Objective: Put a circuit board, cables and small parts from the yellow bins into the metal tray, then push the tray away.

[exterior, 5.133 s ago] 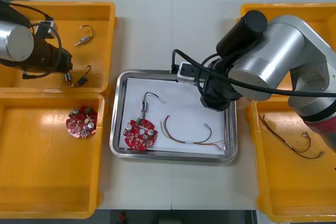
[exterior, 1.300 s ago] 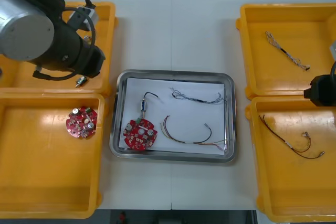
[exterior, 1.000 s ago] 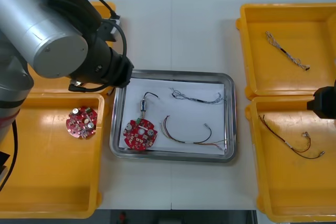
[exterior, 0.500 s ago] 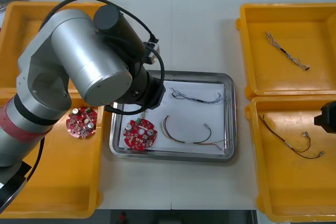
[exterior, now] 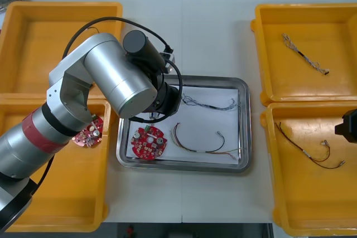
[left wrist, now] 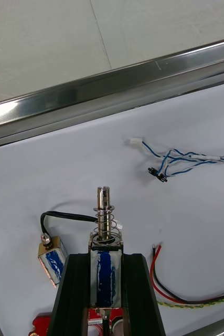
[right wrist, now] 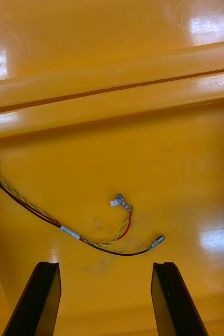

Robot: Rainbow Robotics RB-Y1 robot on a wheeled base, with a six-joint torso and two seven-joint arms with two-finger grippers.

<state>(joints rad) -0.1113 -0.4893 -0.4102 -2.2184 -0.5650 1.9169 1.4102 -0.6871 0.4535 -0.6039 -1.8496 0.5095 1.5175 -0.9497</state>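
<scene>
Left end effector (left wrist: 105, 261) is closed on a small metal part (left wrist: 105, 220), its black fingers (left wrist: 75, 294) held apart by the width of the part's blue-wrapped body. The part's long axis runs in line with the fingers. Its thin pin, ringed by a spring, sticks out past the fingertips and points toward the shiny rim of the metal tray (left wrist: 117, 89) and the table (left wrist: 91, 37) beyond it. The held part is over the tray's white lining, and whether it touches the lining cannot be told. Just beside the fingers a second small metal part (left wrist: 51, 262) lies tilted on the lining. It carries a blue label whose print is too small to read, and a black lead (left wrist: 64, 215) curls from it. A twisted blue and white cable (left wrist: 185, 160) stretches across the lining on the other side, and the ends of a red and yellow cable (left wrist: 185, 300) lie near the fingertips. From the front, the left arm (exterior: 122, 82) reaches over the tray's left part, and a round red circuit board (exterior: 148, 142) lies in the near left corner. Right end effector (right wrist: 104, 269) hangs open and empty over the near right yellow bin (right wrist: 143, 147), above a red and yellow cable (right wrist: 64, 229) lying loosely curved on the bin's floor.
</scene>
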